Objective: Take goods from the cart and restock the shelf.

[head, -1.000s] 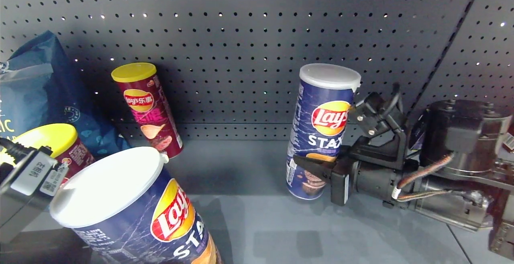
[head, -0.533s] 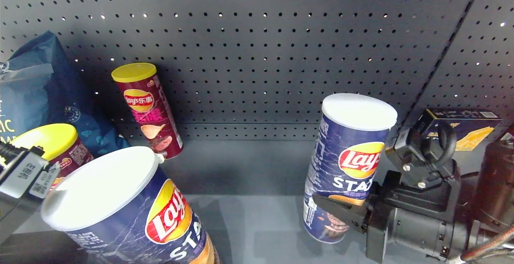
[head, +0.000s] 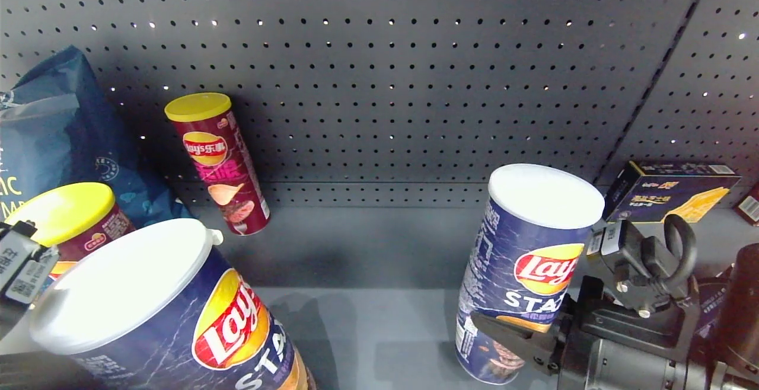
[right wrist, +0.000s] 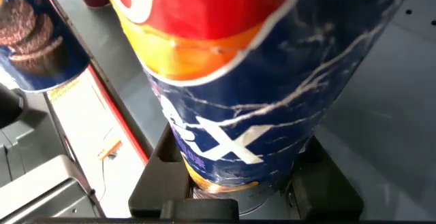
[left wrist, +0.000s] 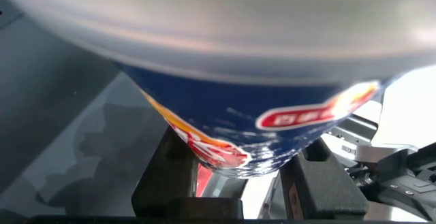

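Note:
Two blue chip cans with white lids are held over the grey shelf (head: 367, 253). My right gripper (head: 501, 333) is shut on the lower part of the right can (head: 528, 259), which stands nearly upright near the shelf's front right. In the right wrist view its fingers (right wrist: 160, 166) clamp that can (right wrist: 252, 94) from both sides. My left gripper (left wrist: 238, 180) is shut on the other blue can (head: 160, 313), which sits tilted at the front left. Whether either can touches the shelf floor is hidden.
A maroon can with a yellow lid (head: 216, 162) leans at the pegboard back wall (head: 379, 82). A second yellow-lidded can (head: 71, 218) and a blue bag (head: 53, 123) stand at the left. A dark box (head: 670, 191) lies at the back right. Free floor lies mid-shelf.
My right gripper has drawn its blue can from near the back wall toward the front right, uncovering the dark box. The left can has shifted slightly left and lower.

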You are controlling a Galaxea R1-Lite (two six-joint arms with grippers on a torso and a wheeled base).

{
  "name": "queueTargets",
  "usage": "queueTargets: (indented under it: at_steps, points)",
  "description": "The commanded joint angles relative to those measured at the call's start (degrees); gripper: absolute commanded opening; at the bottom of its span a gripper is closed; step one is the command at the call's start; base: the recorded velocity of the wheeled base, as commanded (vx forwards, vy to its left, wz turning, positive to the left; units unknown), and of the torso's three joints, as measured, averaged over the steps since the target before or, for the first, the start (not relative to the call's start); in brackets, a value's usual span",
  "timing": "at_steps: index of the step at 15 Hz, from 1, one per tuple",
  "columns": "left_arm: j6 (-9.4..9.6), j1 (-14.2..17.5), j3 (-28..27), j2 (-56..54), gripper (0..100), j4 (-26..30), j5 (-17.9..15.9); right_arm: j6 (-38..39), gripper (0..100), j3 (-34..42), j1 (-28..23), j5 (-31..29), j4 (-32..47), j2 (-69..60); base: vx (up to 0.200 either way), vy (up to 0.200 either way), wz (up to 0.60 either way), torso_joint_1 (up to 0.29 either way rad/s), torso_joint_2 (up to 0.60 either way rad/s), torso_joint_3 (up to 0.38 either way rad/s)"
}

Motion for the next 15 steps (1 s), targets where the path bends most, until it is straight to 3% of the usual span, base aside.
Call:
queueTargets:
  at_steps: [1,5,15]
  points:
    - [0.03,0.0,0.0,0.0,0,0.0,0.0,0.0,0,0.1,0.0,0.0,-1.3,2.3,0.0,0.0,0.0,0.0,0.0,0.0]
    - [-0.05,0.1,0.0,0.0,0,0.0,0.0,0.0,0,0.0,0.0,0.0,-4.8,5.9,0.0,0.0,0.0,0.0,0.0,0.0]
    - [0.03,0.2,0.1,0.1,0,-0.1,0.0,0.0,0,-0.4,1.3,0.0,-4.9,7.2,0.0,0.0,0.0,0.0,0.0,0.0]
